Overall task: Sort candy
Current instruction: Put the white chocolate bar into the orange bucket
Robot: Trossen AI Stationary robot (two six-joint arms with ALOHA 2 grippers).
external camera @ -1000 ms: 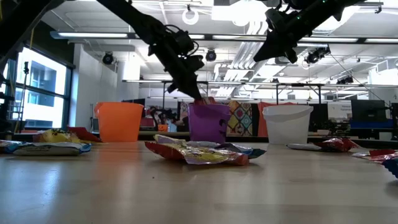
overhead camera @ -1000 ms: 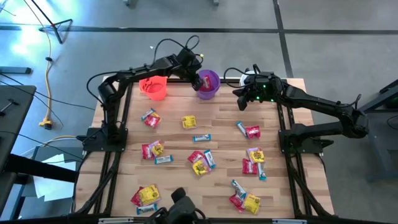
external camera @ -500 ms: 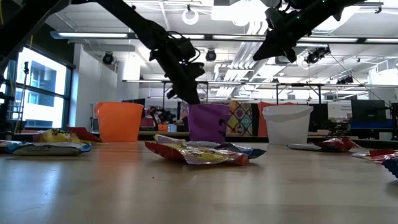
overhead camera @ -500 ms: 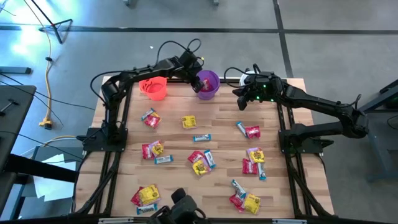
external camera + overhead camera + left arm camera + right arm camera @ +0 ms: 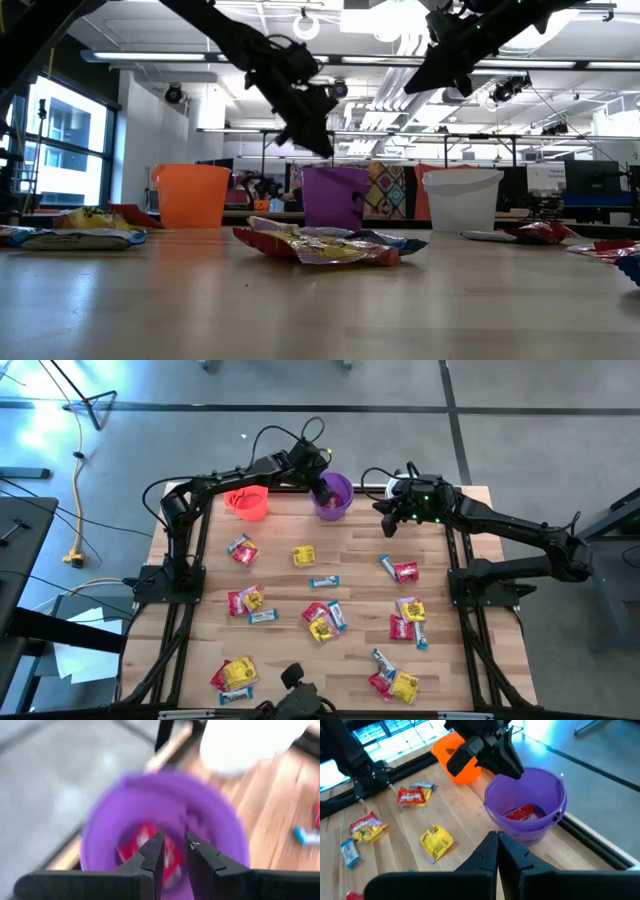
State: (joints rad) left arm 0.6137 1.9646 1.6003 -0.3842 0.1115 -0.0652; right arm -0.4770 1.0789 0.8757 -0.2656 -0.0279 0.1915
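**Barely started: one red packet in the purple cup, rest of candy on the table**

Progress: the purple cup [image 5: 335,495] holds at least one red packet [image 5: 524,813], seen in both wrist views; poss. a second one under it, the left wrist view is too smeared to say. The orange-red cup [image 5: 248,501] looks empty from the right wrist view, though only part of its inside shows. The white cup [image 5: 461,200] is mostly hidden by the right arm from above, contents unknown.

Left to do: nearly all the candy. Red, yellow and blue-white pieces lie scattered over the wooden table [image 5: 280,585], mostly in small mixed heaps, e.g. the centre heap [image 5: 324,619], one by the front left corner [image 5: 232,675] and one front right [image 5: 394,681]. A lone yellow packet [image 5: 304,555] and a slim blue bar [image 5: 323,581] sit apart, easy picks.

Grippers: left gripper [image 5: 173,851] hangs over the purple cup's mouth, fingers a narrow gap apart, nothing between them. Right gripper [image 5: 497,846] waits raised near the back edge, just right of the purple cup, fingers pressed together, empty.

In the way: heaps overlap colours, so pieces need separating. The right arm sits close to the cups, tight if both arms go there.
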